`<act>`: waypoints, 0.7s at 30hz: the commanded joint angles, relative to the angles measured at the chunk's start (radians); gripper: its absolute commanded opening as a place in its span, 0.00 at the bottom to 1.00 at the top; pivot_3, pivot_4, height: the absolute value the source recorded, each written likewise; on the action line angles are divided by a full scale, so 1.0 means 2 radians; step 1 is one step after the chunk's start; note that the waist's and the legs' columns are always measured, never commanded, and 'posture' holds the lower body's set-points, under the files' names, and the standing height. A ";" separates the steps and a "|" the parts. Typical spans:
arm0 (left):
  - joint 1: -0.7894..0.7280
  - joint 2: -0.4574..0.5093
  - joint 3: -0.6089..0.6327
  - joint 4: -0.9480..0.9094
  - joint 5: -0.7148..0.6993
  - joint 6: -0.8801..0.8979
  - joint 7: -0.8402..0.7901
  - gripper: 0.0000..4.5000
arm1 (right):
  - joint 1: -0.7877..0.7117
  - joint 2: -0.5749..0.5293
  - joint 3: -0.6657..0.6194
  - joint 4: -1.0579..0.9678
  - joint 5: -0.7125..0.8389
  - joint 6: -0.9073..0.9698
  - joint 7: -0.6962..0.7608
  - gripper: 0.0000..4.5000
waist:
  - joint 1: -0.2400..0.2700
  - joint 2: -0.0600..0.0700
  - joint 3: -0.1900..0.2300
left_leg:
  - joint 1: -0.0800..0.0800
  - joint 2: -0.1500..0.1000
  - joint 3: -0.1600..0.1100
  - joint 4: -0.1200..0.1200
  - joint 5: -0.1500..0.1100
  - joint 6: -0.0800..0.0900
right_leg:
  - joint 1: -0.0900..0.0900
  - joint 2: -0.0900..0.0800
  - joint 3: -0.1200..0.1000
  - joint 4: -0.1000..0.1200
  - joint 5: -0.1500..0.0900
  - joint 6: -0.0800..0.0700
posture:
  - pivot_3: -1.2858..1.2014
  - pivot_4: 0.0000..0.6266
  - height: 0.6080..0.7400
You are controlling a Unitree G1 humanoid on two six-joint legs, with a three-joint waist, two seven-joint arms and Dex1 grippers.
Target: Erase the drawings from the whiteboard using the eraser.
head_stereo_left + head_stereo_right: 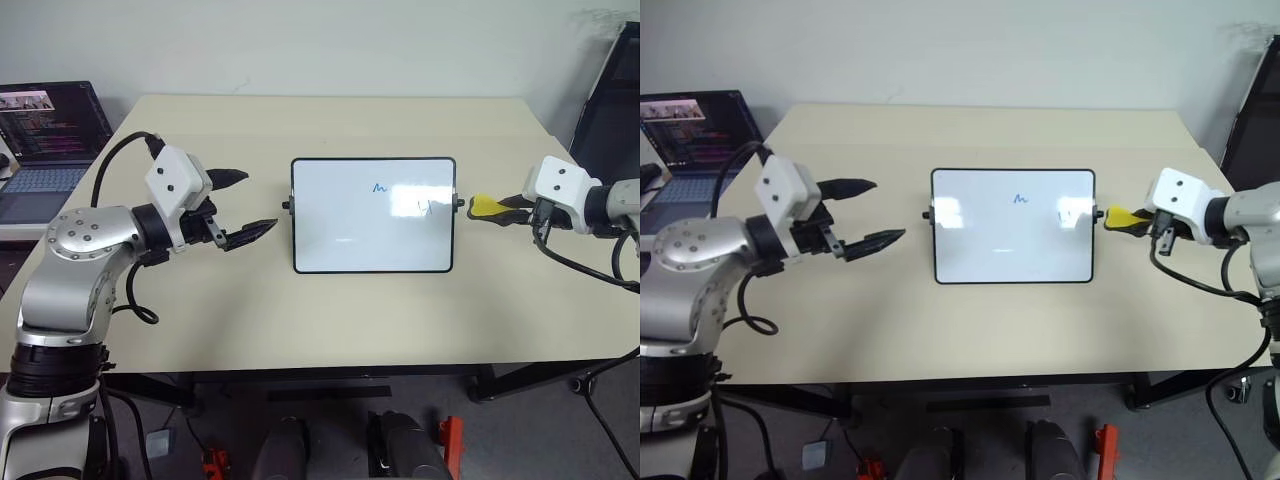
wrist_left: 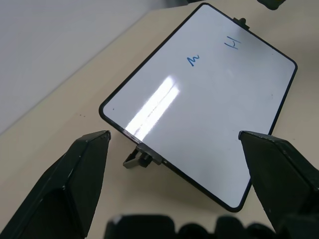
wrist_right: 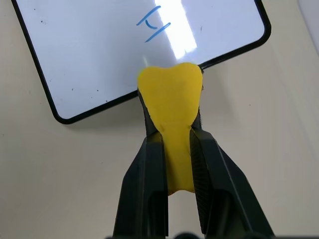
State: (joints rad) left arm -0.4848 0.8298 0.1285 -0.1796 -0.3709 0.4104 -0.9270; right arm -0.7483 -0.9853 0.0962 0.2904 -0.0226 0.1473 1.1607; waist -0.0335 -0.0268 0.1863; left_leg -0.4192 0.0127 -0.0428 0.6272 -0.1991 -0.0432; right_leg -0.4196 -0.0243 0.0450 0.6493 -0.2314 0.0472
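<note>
Fingers of the right gripper (image 3: 172,144) clamp the eraser (image 3: 172,107) beside the whiteboard (image 1: 340,235); the left gripper (image 1: 240,205) has its fingers apart.

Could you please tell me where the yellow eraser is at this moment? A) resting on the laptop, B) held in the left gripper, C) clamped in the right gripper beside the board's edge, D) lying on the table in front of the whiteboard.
C: the eraser sits clamped between the jaws of the right gripper, just off the edge of the whiteboard.
</note>
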 commanded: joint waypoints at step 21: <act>-0.001 0.007 0.003 -0.011 0.000 0.002 0.003 1.00 | -0.137 0.215 0.081 -0.004 -0.061 0.029 -0.152 0.07 | -0.003 0.000 0.000 | 0.001 0.000 0.000 0.001 0.000 0.000 | 0.000 0.001 0.000 0.005 0.000 -0.001 | 0.52 0.24 1.00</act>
State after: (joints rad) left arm -0.4804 0.8326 0.1164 -0.1809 -0.3706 0.4150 -0.9265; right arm -0.9889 -0.5567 0.2595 0.2787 -0.1220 0.2371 0.8715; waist -0.0394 -0.0268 0.1862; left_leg -0.4170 0.0132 -0.0435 0.6298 -0.1989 -0.0435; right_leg -0.4205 -0.0231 0.0454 0.6587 -0.2314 0.0451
